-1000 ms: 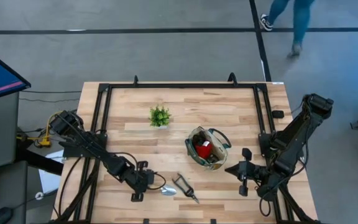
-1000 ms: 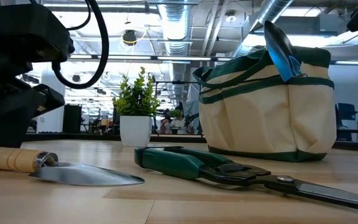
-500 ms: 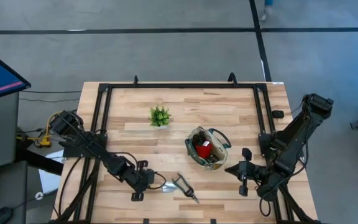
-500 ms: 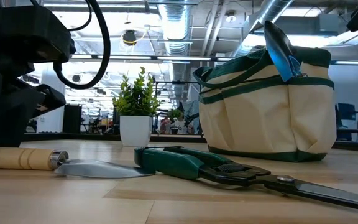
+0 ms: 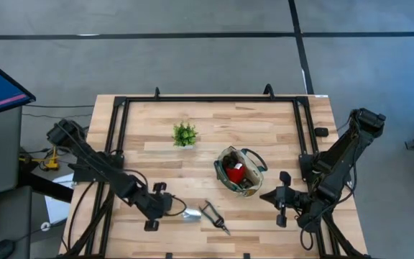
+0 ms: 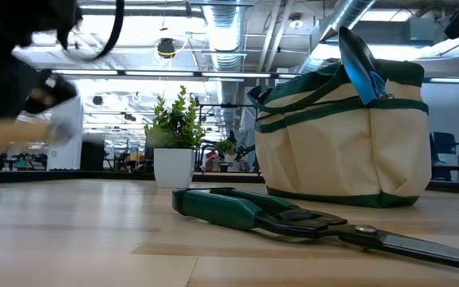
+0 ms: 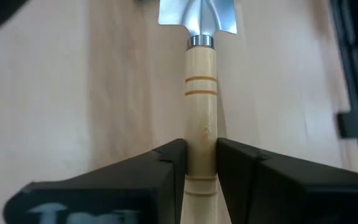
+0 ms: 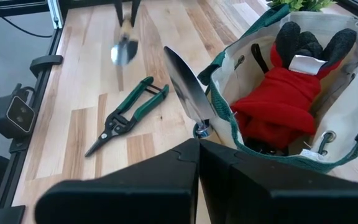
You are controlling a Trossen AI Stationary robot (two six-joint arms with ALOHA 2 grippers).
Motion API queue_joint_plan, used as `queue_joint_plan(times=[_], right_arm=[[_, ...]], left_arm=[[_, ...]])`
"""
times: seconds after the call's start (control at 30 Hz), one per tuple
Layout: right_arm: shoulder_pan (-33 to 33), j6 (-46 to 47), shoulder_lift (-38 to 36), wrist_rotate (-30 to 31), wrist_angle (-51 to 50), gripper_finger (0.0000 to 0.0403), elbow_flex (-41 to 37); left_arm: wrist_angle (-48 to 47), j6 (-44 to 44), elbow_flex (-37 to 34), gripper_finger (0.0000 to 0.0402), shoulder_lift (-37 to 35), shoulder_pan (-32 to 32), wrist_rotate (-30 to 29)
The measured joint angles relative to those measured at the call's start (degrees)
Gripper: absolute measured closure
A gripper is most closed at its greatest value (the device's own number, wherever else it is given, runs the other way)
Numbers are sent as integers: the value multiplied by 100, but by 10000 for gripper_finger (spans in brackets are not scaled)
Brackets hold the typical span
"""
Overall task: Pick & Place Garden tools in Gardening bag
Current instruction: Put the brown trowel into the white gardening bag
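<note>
My left gripper (image 5: 165,208) is shut on a wooden-handled trowel (image 7: 201,81) above the table's near left part. Its silver blade (image 5: 191,214) points toward the green-handled shears (image 5: 214,217), which lie flat on the table near the front edge. The beige gardening bag (image 5: 239,170) stands upright at centre right. A red glove (image 8: 278,99) sits inside it, and a second trowel (image 8: 188,87) sticks up from an outer pocket. My right gripper (image 5: 282,196) waits shut, to the right of the bag and touching nothing. My left gripper pinches the trowel's wooden handle (image 7: 201,127) between its two fingers (image 7: 169,155), on the half away from the blade. The fingers slant down from the table's left, and the handle runs on ahead of them, in line with them. The trowel is lifted clear of the table.
A small green potted plant (image 5: 185,134) stands behind the tools toward the far side. Black frame rails (image 5: 117,144) run along the table's left, right and far sides. Bare wood lies between the plant and the bag.
My left gripper has risen and drawn slightly toward the table's left with the trowel. The trowel lay flat on the table a second ago, slid a little, and now hangs clear above the wood. The shears, bag and right arm have kept still.
</note>
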Motion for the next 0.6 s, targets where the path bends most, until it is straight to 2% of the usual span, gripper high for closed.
queue_joint_plan(times=[0.27, 0.43, 0.6], right_arm=[[-2, -48, 0, -6, 195, 403, 0], [13, -107, -47, -155, 305, 403, 49], [-33, -968, -52, -87, 375, 403, 446]], left_arm=[[57, 616, 3, 347, -938, -28, -1254], [195, 1109, 4, 347, -1075, -10, -2590], [659, 1709, 7, 348, -1001, 264, -3822]])
